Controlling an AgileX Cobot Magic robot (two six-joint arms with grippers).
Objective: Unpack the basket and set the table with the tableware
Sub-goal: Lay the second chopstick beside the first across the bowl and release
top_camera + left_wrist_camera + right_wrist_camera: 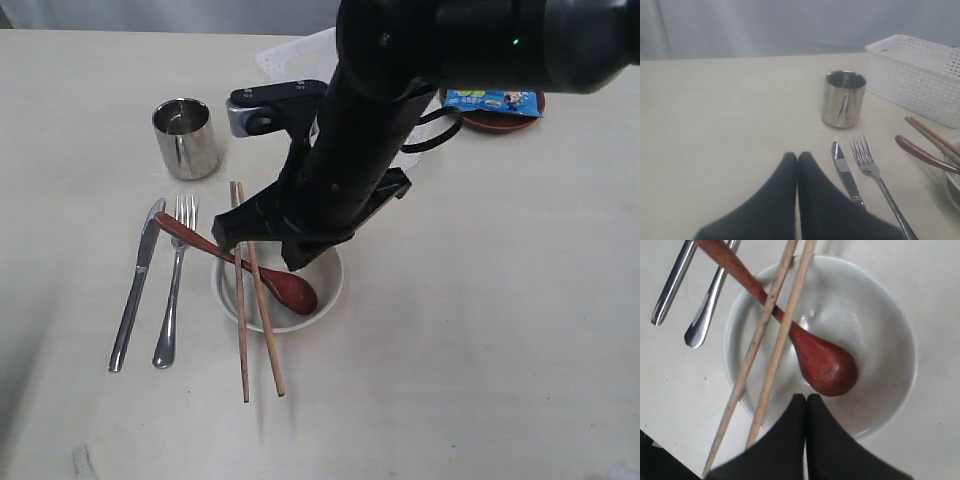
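Two pale wooden chopsticks (773, 365) span the off-white round bowl (870, 320), long axis roughly in line with the right gripper (806, 397), just beside its empty, pressed-together tips; left gripper (797, 156), also closed, sits farther off.

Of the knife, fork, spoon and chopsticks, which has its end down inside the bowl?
The red-brown wooden spoon: its head sits inside the bowl. The chopsticks only bridge the rim, and the knife and fork lie flat on the table.
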